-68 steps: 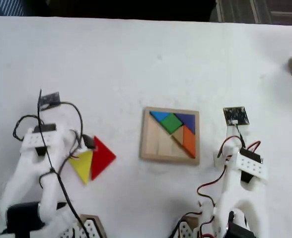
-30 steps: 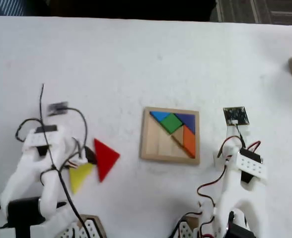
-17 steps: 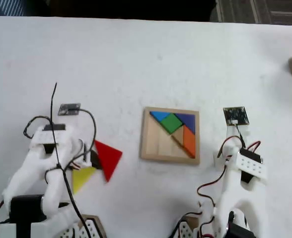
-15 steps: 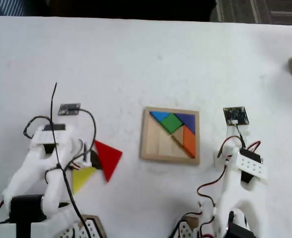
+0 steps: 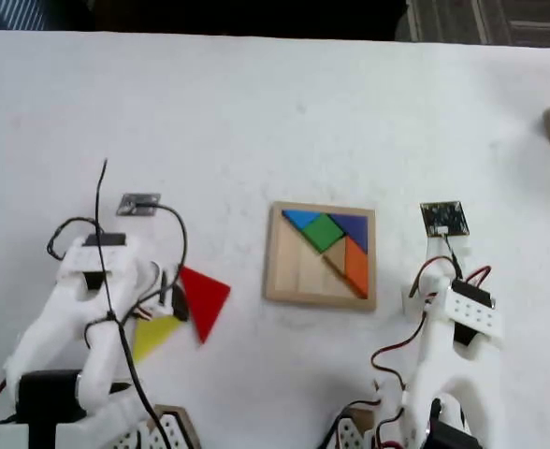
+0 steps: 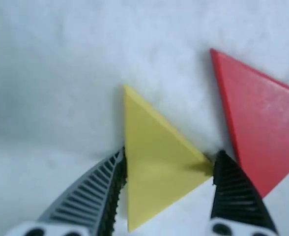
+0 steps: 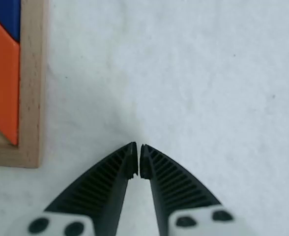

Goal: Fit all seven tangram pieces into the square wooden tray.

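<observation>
Ribbed fingers [image 6: 233, 196] of my left claw [image 6: 169, 155]: grey-black. Noted: flat yellow triangle piece [image 6: 154, 177]; flat red triangle piece [image 6: 257, 128]; pale square wooden tray [image 5: 275, 267], infill blue, green, orange.

Partly hidden under left arm [image 5: 65, 313], high view: yellow triangle [image 5: 153, 335]. Cropped by left wrist view's edge: red triangle [image 6: 262, 128]. Cropped in right wrist view: wooden tray [image 7: 30, 98], orange piece [image 7: 2, 83].

Left arm [image 5: 69, 299] is showing white shell, black cable; right arm [image 5: 457, 323] white, red/black wires. Left gripper [image 6: 170, 158] is showing grey plus black ribbed fingers, right gripper [image 7: 138, 160] black.
</observation>
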Action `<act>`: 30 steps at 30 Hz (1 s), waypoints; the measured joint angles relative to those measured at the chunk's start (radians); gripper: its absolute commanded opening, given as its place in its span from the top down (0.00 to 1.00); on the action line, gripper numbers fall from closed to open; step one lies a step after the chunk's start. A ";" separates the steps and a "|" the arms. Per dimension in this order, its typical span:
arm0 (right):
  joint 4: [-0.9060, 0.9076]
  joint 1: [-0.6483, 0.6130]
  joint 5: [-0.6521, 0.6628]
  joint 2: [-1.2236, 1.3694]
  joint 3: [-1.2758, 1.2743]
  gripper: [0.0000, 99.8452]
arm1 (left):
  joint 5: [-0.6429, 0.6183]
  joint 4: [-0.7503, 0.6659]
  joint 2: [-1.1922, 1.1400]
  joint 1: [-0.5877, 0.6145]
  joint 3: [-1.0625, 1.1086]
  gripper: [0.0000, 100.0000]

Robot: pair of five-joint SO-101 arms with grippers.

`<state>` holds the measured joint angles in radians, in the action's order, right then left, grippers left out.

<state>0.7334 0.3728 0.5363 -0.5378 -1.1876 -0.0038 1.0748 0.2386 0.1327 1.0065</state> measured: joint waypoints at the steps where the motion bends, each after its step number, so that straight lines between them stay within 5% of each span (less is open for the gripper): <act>1: 0.000 0.000 0.000 0.000 0.000 0.98 | 0.000 0.000 0.000 0.000 0.000 0.83; 10: 0.000 0.000 0.000 0.000 0.000 0.98 | -0.002 0.005 -0.011 0.002 -0.023 0.83; 30: 0.000 0.000 0.000 0.000 0.000 0.98 | -0.244 -0.152 -0.021 0.222 -0.097 0.83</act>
<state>0.7334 0.3728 0.5363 -0.5378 -1.1876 -0.2478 0.9229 0.2171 0.3552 0.9099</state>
